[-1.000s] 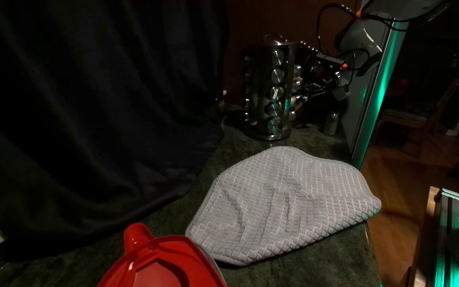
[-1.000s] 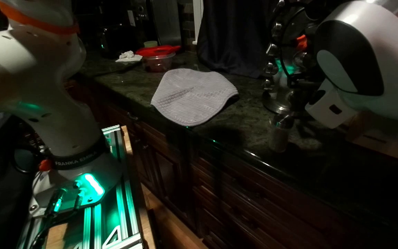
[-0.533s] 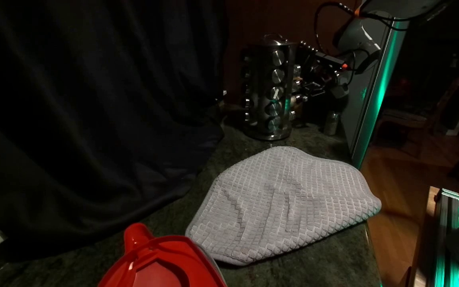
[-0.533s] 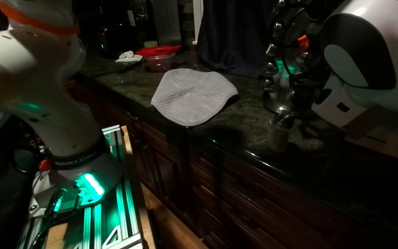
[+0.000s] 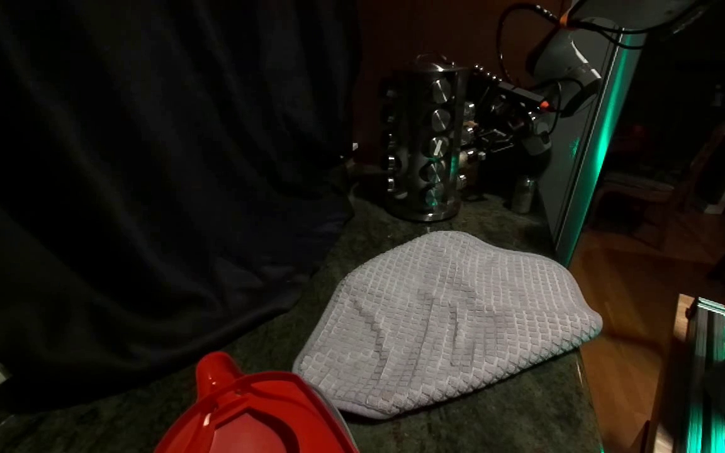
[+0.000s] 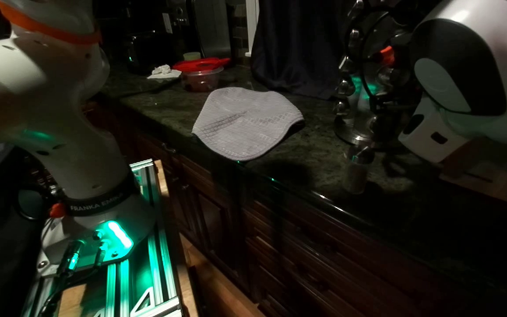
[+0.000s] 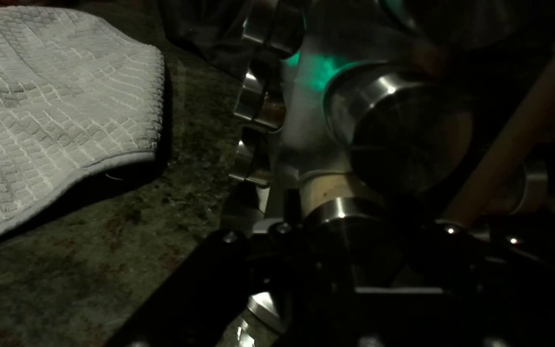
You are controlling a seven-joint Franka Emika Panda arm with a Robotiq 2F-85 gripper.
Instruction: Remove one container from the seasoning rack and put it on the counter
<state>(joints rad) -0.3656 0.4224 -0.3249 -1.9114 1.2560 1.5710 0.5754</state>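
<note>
Rack (image 5: 427, 139) turned slightly, bare counter (image 6: 318, 133) between it and cloth's (image 6: 247, 122) edge.

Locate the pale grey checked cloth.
In an exterior view, the cloth lies on the dark green speckled counter, in front of the shiny metal seasoning rack and right of the red plastic lid.

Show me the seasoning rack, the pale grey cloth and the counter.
Seasoning rack (image 5: 412, 151): in an exterior view, on bare metal between lid columns.
Pale grey cloth (image 7: 60, 101): in the wrist view, on its checked top.
Counter (image 6: 317, 137): in an exterior view, on bare surface between cloth and rack.
</note>
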